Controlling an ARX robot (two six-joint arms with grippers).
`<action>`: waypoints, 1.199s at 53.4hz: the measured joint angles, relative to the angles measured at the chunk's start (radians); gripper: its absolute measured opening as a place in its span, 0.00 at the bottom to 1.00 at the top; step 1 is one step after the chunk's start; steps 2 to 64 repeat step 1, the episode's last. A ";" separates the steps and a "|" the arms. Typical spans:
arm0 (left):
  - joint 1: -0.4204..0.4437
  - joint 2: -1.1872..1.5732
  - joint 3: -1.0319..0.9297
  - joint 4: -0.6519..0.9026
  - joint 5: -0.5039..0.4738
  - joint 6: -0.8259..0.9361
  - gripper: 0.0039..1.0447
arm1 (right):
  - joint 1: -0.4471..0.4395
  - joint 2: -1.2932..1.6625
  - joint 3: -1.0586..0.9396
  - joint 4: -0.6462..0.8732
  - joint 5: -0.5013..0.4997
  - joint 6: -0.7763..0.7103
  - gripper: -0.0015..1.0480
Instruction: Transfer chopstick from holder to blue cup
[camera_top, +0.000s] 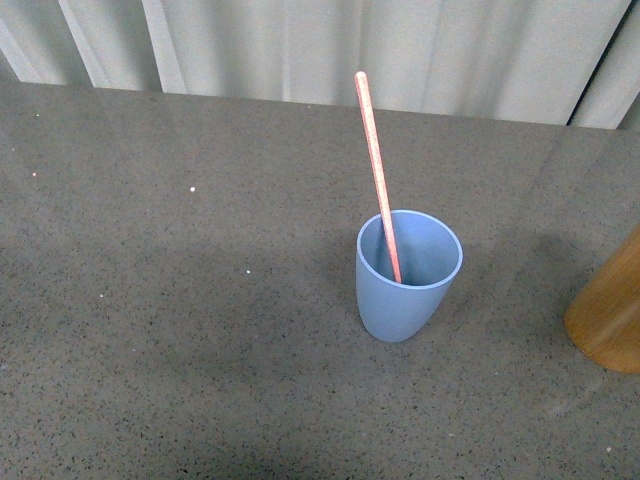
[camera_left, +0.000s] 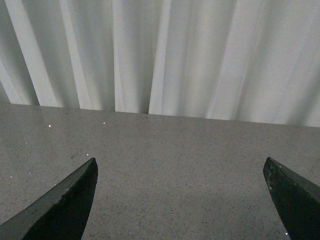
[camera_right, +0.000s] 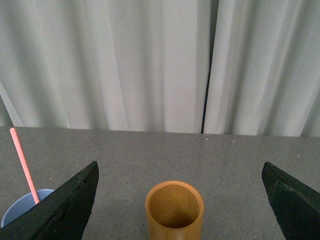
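The light blue cup (camera_top: 408, 275) stands upright mid-table in the front view. One reddish-brown chopstick (camera_top: 377, 175) stands in it, leaning against the rim toward the back left. The orange-brown holder (camera_top: 610, 312) is cut off by the front view's right edge. In the right wrist view the holder (camera_right: 174, 210) stands upright and looks empty inside, with the blue cup (camera_right: 22, 205) and chopstick (camera_right: 24, 165) beside it. My right gripper (camera_right: 180, 187) is open, its jaws wide apart above and short of the holder, touching nothing. My left gripper (camera_left: 180, 185) is open and empty over bare table.
The grey speckled tabletop (camera_top: 180, 300) runs back to a white pleated curtain (camera_top: 330, 45). The curtain also fills the upper half of both wrist views, showing in the left wrist view (camera_left: 165, 55).
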 joint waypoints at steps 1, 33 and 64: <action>0.000 0.000 0.000 0.000 0.000 0.000 0.94 | 0.000 0.000 0.000 0.000 0.000 0.000 0.90; 0.000 0.000 0.000 0.000 0.000 0.000 0.94 | 0.000 0.000 0.000 0.000 0.000 0.000 0.90; 0.000 0.000 0.000 0.000 0.000 0.000 0.94 | 0.000 0.000 0.000 0.000 0.000 0.000 0.90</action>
